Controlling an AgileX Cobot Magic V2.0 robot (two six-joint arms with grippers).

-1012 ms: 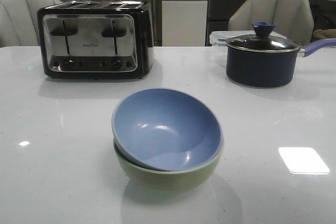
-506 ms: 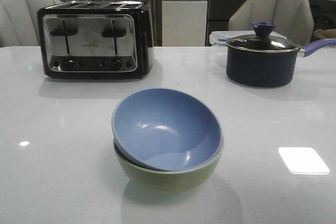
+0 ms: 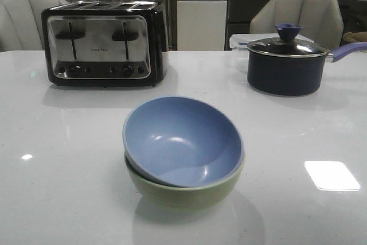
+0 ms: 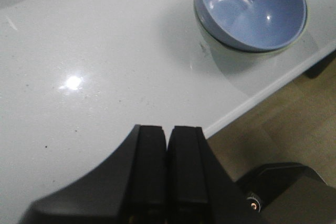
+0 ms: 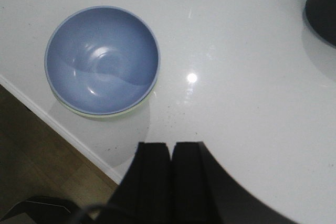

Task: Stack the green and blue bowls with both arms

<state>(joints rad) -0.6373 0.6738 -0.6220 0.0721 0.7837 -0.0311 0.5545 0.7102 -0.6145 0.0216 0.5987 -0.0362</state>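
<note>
The blue bowl (image 3: 182,139) sits tilted inside the green bowl (image 3: 178,192) near the table's front edge in the front view. The stack also shows in the left wrist view, blue bowl (image 4: 252,9) over green bowl (image 4: 210,43), and in the right wrist view, blue bowl (image 5: 102,59) over a sliver of green bowl (image 5: 126,113). My left gripper (image 4: 168,128) is shut and empty, well away from the bowls, above the table near its edge. My right gripper (image 5: 172,145) is shut and empty, also apart from the bowls. Neither arm shows in the front view.
A chrome and black toaster (image 3: 103,43) stands at the back left. A dark lidded pot (image 3: 287,64) with a blue handle stands at the back right, with a clear container behind it. The table's front edge (image 4: 273,85) drops to a wooden floor.
</note>
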